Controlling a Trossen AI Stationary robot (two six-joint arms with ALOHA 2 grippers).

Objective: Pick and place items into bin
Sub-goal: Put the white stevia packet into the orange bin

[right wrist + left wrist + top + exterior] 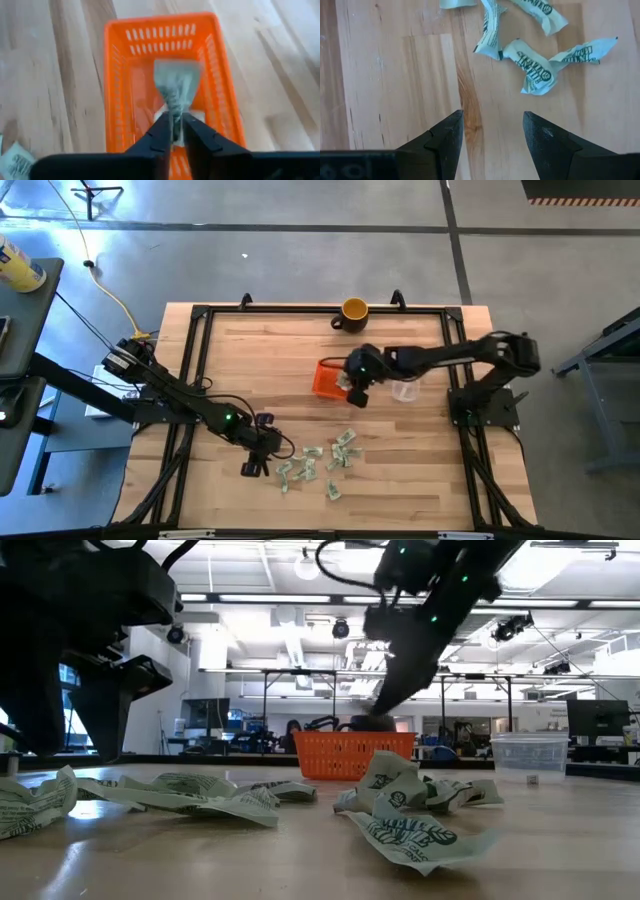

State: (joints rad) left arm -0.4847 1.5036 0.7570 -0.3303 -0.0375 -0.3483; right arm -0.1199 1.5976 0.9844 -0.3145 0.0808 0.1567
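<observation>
Several crumpled pale green-and-white wrappers (320,461) lie scattered on the wooden table near its front; they also show in the low view (400,810) and the left wrist view (540,67). The orange basket (327,379) stands near the table's middle (348,753) (170,75). My right gripper (356,392) hangs over the basket's right end, shut on one wrapper (175,92). My left gripper (256,465) is open, low over the bare wood just left of the pile (492,132). My right gripper pinches a wrapper (176,117) between its two fingers, by the end nearest the fingers. The rest of the piece fans out beyond the fingertips, lifted clear above the inside of the orange basket. The fingers come from above, slanting down.
A black mug, yellow-orange inside (353,310), stands near the table's far edge. A clear plastic cup (404,389) (530,755) sits right of the basket. A black frame (200,315) runs around the tabletop. Bare wood lies left of the pile and along the near edge.
</observation>
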